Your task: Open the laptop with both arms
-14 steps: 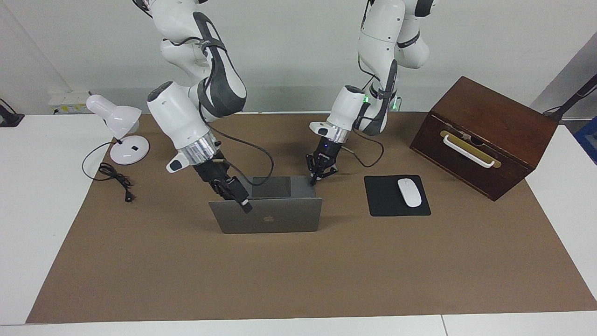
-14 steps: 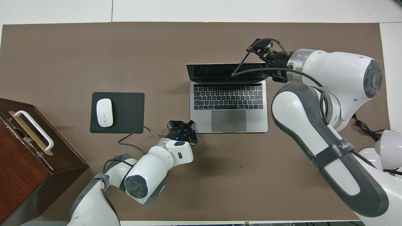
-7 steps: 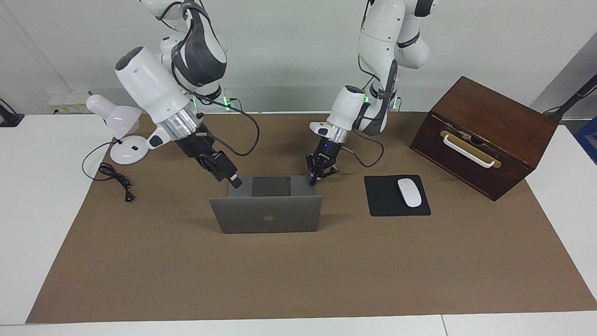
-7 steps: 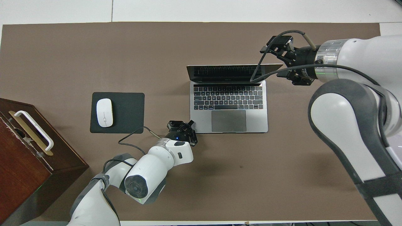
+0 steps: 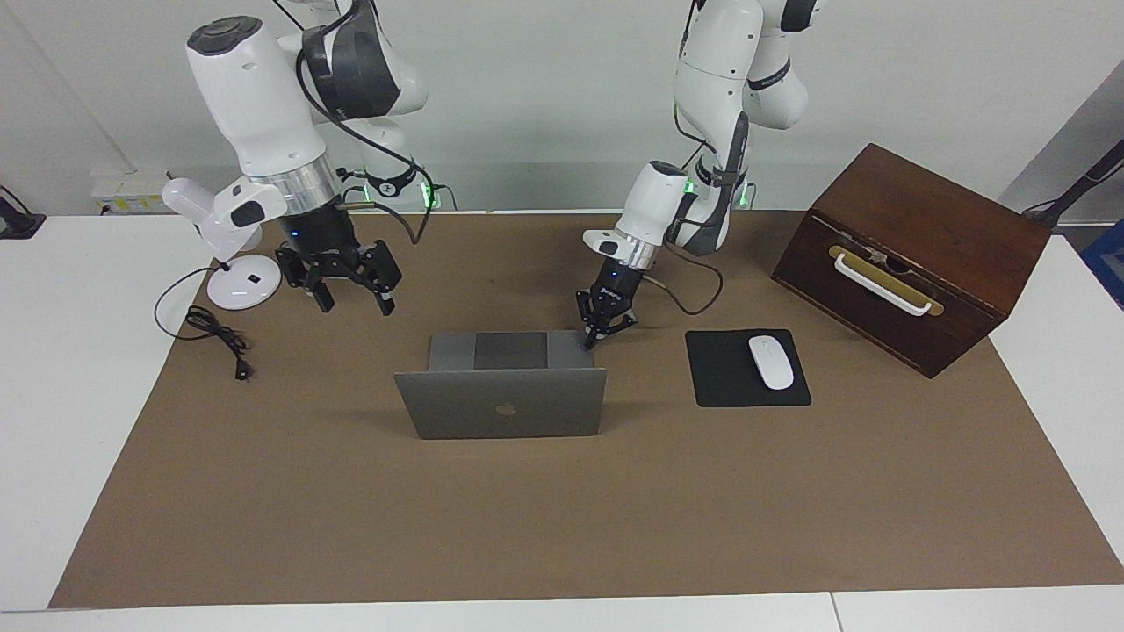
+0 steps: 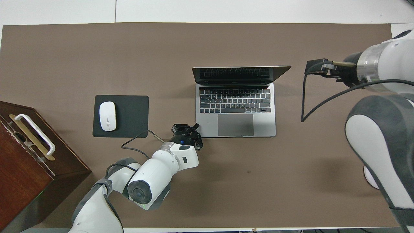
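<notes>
A silver-grey laptop (image 5: 500, 402) stands open in the middle of a brown mat (image 5: 562, 527), its lid upright with the logo turned away from the robots and the dark keyboard and trackpad facing them. The left gripper (image 5: 587, 342), fingertips pressed together, is planted on the corner of the laptop's base nearest the robots, at the left arm's end of the machine. The right gripper (image 5: 349, 301) hangs in the air with its fingers spread wide and nothing between them, over bare mat toward the right arm's end of the table, well clear of the laptop. A white mouse (image 5: 770, 362) rests on a black mouse pad (image 5: 720, 373) beside the laptop, toward the left arm's end, with a dark wooden box (image 5: 913, 254) with a white handle at that end of the table. A white desk lamp (image 5: 219, 237) and its black cord (image 5: 206, 329) sit near the right gripper
</notes>
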You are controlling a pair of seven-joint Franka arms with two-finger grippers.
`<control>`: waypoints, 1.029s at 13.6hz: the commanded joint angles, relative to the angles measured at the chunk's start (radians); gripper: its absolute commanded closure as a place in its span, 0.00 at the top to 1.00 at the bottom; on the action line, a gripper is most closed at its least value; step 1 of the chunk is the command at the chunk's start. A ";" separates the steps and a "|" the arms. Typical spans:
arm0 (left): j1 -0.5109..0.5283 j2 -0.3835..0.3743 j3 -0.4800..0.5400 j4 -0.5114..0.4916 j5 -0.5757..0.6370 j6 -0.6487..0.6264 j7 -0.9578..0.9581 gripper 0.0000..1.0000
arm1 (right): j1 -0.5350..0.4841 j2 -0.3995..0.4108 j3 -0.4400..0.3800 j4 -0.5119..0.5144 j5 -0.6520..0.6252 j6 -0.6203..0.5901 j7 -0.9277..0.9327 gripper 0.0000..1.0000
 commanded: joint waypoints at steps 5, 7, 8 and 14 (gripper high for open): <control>-0.002 -0.052 0.010 -0.011 -0.006 0.003 -0.037 0.00 | -0.122 -0.070 0.008 0.003 -0.108 -0.099 -0.234 1.00; 0.010 -0.067 0.009 -0.018 -0.006 0.000 -0.038 0.00 | -0.125 -0.073 0.007 0.052 -0.108 -0.129 -0.235 1.00; 0.012 -0.078 0.010 -0.023 -0.006 -0.003 -0.041 0.00 | -0.128 -0.064 0.007 0.092 -0.108 -0.160 -0.235 1.00; 0.030 -0.186 0.013 -0.020 -0.006 -0.199 -0.048 0.00 | -0.128 -0.073 -0.006 0.156 -0.102 -0.272 -0.264 1.00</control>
